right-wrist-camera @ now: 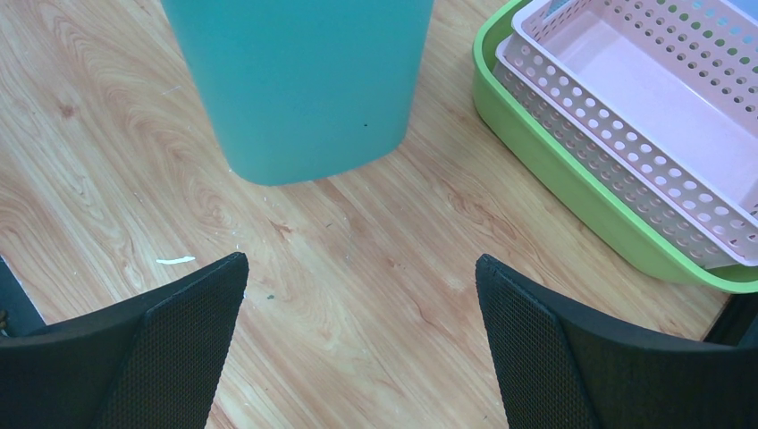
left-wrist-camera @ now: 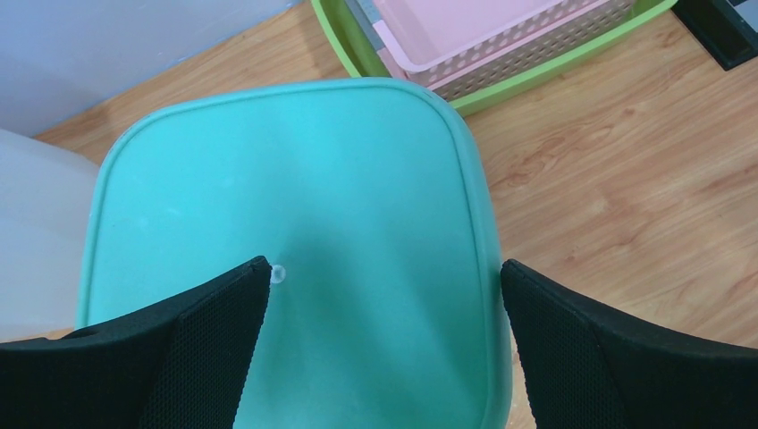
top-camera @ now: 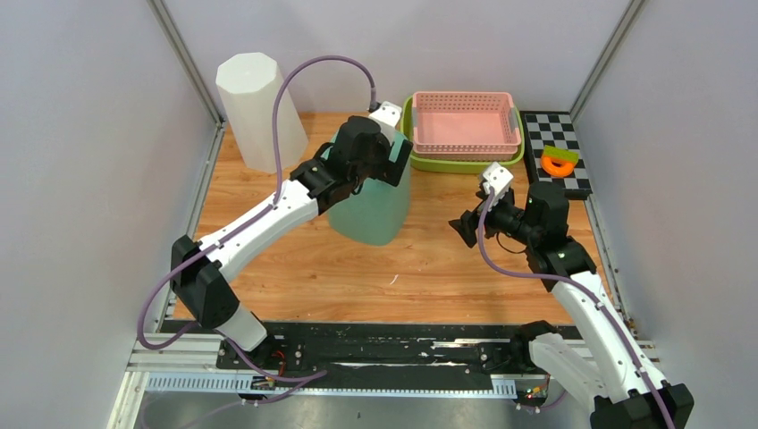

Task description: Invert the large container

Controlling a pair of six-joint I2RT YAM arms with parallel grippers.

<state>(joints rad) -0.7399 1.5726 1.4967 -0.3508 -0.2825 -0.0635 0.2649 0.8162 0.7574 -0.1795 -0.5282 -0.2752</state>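
Note:
The large teal container (top-camera: 371,214) stands on the wooden table with a closed flat face (left-wrist-camera: 295,197) turned up. My left gripper (top-camera: 383,159) hovers right over that face, open, its black fingertips (left-wrist-camera: 228,304) spread above the surface with nothing between them (left-wrist-camera: 384,268). My right gripper (top-camera: 465,228) hangs open over bare wood (right-wrist-camera: 362,259) to the right of the container, a short gap from its side wall (right-wrist-camera: 304,89). Whether the left fingers touch the teal face I cannot tell.
A tall white container (top-camera: 255,112) stands at the back left, close beside the teal one (left-wrist-camera: 36,241). A pink perforated basket (top-camera: 465,121) sits in a green tray (top-camera: 456,165) at the back right. An orange object (top-camera: 559,163) lies on a checkerboard (top-camera: 550,130).

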